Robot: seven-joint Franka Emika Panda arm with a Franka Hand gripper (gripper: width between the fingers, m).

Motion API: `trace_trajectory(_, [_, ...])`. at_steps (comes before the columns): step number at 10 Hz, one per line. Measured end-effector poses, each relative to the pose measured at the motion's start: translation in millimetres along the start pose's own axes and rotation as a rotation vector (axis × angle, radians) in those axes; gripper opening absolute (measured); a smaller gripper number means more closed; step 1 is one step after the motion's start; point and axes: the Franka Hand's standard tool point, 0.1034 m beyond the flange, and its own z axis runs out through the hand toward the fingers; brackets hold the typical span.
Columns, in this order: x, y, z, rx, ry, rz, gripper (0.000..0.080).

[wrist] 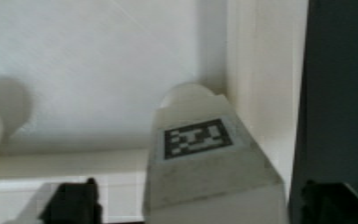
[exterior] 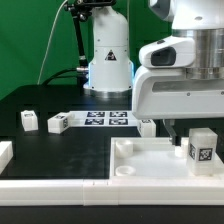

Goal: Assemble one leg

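Nearest in the exterior view, the leg (exterior: 201,149), a small matte white square-sided block with a black-and-white tag, stands in the white raised-rim tray (exterior: 130,172). The gripper (wrist: 176,200) is closing on it, its dark fingers (wrist: 73,203) flanking the tagged block (wrist: 202,150) in the blurred wrist view. Farther back, three similar white blocks (exterior: 29,121) and the flat marker board (exterior: 106,119) lie on the black table (exterior: 60,150).

From my seat, the tray (exterior: 150,165) lies at the front of the table (exterior: 60,145), toward the exterior view's right. One leg (exterior: 201,148) stands inside it near its right rim, under the gripper (exterior: 178,128). Behind the tray, the marker board (exterior: 107,118) lies flat. Left of it sit two more legs (exterior: 58,123), the farther one (exterior: 28,120) near the table's left edge.
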Motion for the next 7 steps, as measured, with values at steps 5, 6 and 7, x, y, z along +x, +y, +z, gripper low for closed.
trace_trajectory(5, [-0.2,-0.5,0.1,0.001,0.000,0.027,0.0291])
trace_trajectory(6, [-1.0,-0.8,0.5,0.007,0.001,0.175,0.0291])
trace_trajectory(7, [-1.6,-0.6,0.2,0.008,0.000,0.315,0.0291])
